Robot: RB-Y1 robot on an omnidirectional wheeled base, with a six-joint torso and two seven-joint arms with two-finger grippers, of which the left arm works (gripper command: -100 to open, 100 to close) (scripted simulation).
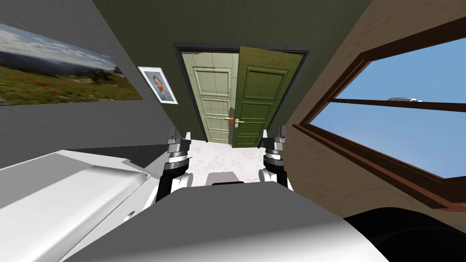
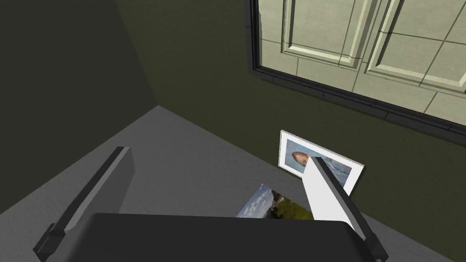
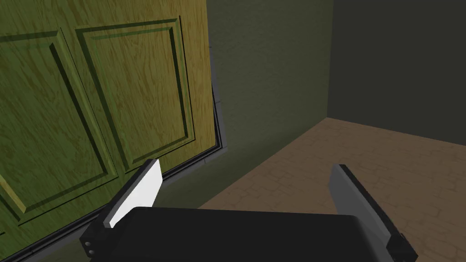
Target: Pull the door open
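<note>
Two spread, empty grippers, the left gripper (image 1: 180, 134) and the right gripper (image 1: 274, 132), sit well back from the green door (image 1: 261, 91) ahead, which stands partly open, so I think some pulling is done and more is left.

The green door (image 1: 259, 102) shows matt wood grain. The pale door (image 1: 213, 102) looks tiled, with thin dark joint lines. The floor (image 1: 225, 157) is marbled white. The wall (image 3: 364, 168) on my right looks brown, cracked like stone.
</note>
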